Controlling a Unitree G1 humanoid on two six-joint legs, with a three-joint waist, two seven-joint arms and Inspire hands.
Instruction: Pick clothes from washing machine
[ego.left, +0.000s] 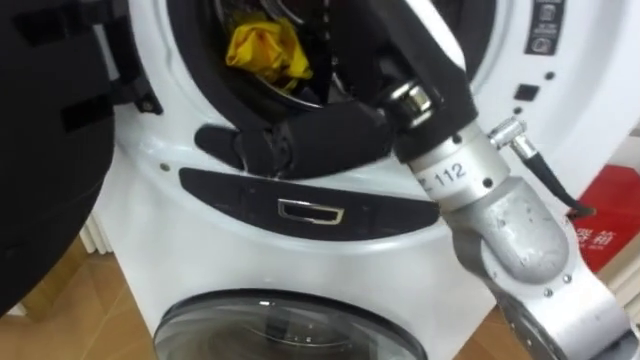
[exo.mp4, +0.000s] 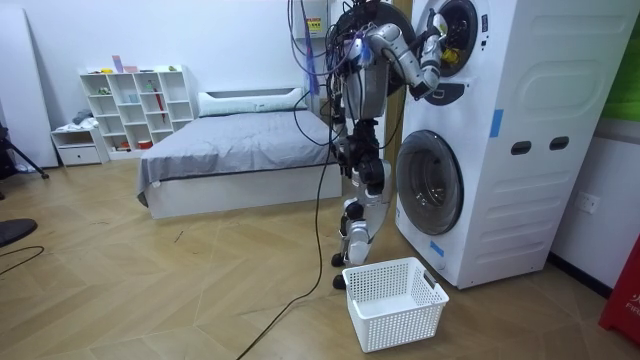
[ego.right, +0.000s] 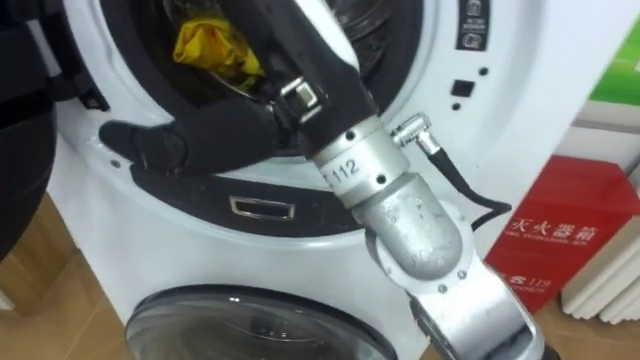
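1. Progress: early, by my read. Nothing is out of the machine yet. The white basket (exo.mp4: 395, 300) sits empty on the floor in front of the lower machine, just beside the robot's feet.
2. Stance: the robot faces the stacked machines, with its right arm raised into the open drum of the upper washing machine (ego.left: 180, 240). The dark door (ego.left: 40, 150) is swung out to the left.
3. Right hand (ego.left: 290, 140): it lies across the lower rim of the drum opening. Its fingers (ego.left: 225, 145) stretch toward the rim's left side, wide open, and as far as you can see here they hold nothing.
4. Yellow cloth (ego.left: 265, 50): it is bunched inside the drum, above and behind the hand, toward the middle of the opening. It is apart from the hand, not touching.
5. Left to do, as I judge it: lift the hand off the lower rim, reach up and deeper to the cloth, close on it, drag it out over the rim and drop it in the basket. You can't tell whether more clothes sit deeper in the drum.
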